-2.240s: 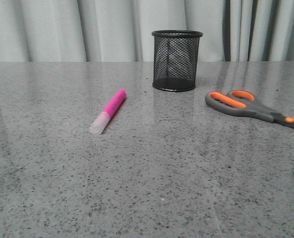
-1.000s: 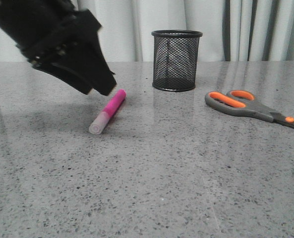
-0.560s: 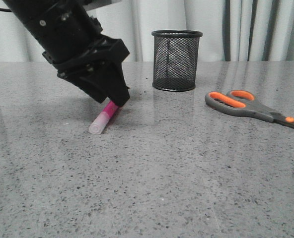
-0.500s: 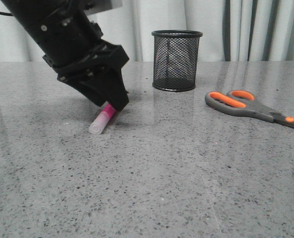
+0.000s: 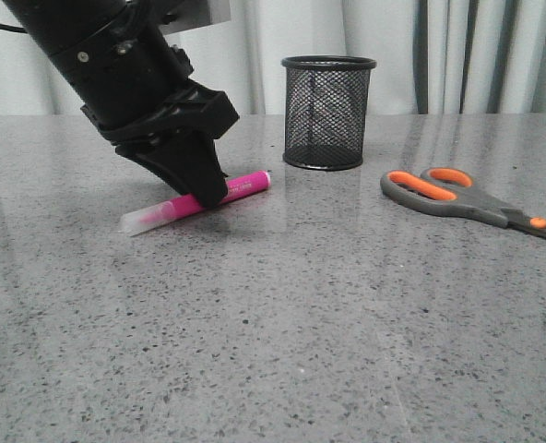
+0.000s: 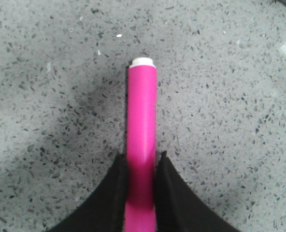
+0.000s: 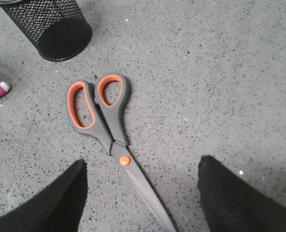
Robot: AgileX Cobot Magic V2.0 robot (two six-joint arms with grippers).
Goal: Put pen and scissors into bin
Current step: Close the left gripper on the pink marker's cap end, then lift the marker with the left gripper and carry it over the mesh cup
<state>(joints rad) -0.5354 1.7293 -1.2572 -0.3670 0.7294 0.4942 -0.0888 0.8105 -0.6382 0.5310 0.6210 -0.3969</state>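
Though hidden frontally, hand [image 6: 141, 181] around pen [image 6: 142, 121].

A magenta-pink pen [image 5: 199, 202] with whitish cap, grey scissors [image 5: 471, 202] lined orange, a black mesh bin [image 5: 328, 113] and a speckled grey table [image 5: 301, 351] are seen.

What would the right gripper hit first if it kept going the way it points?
Probably the scissors: they lie between and just ahead of the open right gripper, blades toward it. The bin stands further off to one side. Its height above them is unclear.
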